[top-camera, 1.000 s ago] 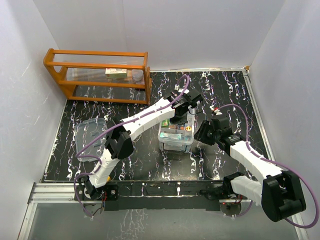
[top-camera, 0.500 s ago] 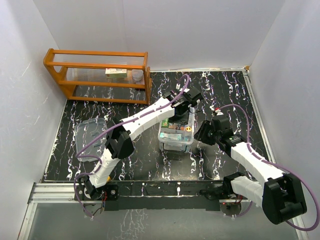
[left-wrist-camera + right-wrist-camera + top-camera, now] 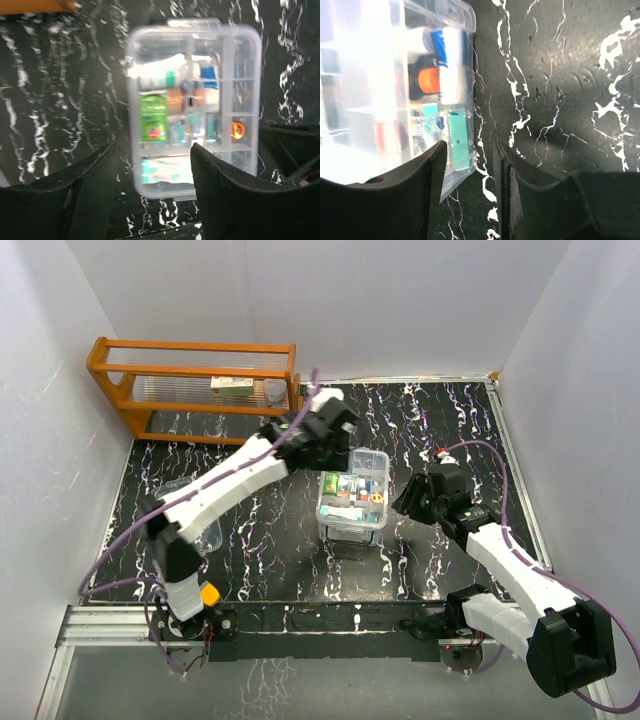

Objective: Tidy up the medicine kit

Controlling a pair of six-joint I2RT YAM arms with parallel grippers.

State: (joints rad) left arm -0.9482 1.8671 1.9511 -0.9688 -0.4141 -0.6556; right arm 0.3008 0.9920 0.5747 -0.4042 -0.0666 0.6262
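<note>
Alignment likely matters for fetching the flat clear plastic lid at left, with left fingers and right fingers both part-open, empty.

Bright, even light in the top view; left wrist view blurs; glare bleaches the medicine kit at right wrist view's left.

Left arm, right arm: white shells, black joints (purple cables).

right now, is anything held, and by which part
Nothing is held. Left gripper hovers open over the clear plastic rounded-corner box; right gripper open at its side.
</note>
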